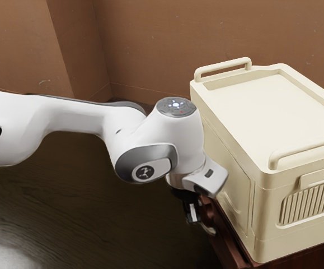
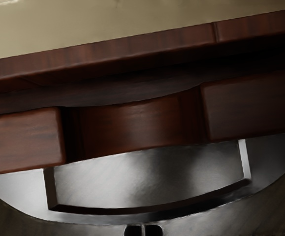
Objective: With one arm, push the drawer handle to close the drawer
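In the exterior view my gripper point(image 1: 192, 213) points down beside the dark red wooden cabinet point(image 1: 224, 238), close to a curved metal handle point(image 1: 209, 230). The wrist view has the fingertips of my gripper point(image 2: 143, 230) together, nothing visible between them, near the outer edge of the rounded silver handle point(image 2: 132, 179) with its dark curved rim. Behind the handle is the reddish-brown drawer front point(image 2: 21, 137), recessed in the middle. A dark gap separates it from the cabinet's top edge point(image 2: 108, 51). Whether fingertips and handle touch, I cannot tell.
A large cream box point(image 1: 262, 112) with two raised handles stands on the cabinet, close to my hand. Brown walls point(image 1: 206, 33) rise behind, and a dark wood floor point(image 1: 94, 213) lies below the arm.
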You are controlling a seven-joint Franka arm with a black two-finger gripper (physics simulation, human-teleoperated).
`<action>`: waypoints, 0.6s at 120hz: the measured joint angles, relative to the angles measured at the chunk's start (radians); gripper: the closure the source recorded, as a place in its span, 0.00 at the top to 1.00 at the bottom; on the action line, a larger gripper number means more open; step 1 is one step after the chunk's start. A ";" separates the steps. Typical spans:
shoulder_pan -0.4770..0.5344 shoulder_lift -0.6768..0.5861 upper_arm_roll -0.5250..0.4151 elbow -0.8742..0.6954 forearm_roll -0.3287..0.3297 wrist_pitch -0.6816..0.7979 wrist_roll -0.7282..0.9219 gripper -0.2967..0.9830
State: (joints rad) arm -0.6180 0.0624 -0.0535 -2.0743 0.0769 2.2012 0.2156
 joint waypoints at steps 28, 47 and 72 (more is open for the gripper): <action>0.009 0.030 0.009 0.023 -0.014 0.030 0.176 0.15; 0.009 0.037 0.014 0.028 -0.002 0.046 0.214 0.15; 0.023 0.047 0.004 0.041 0.021 0.053 0.263 0.15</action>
State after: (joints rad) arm -0.5947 0.1091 -0.0496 -2.0330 0.0981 2.2544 0.4781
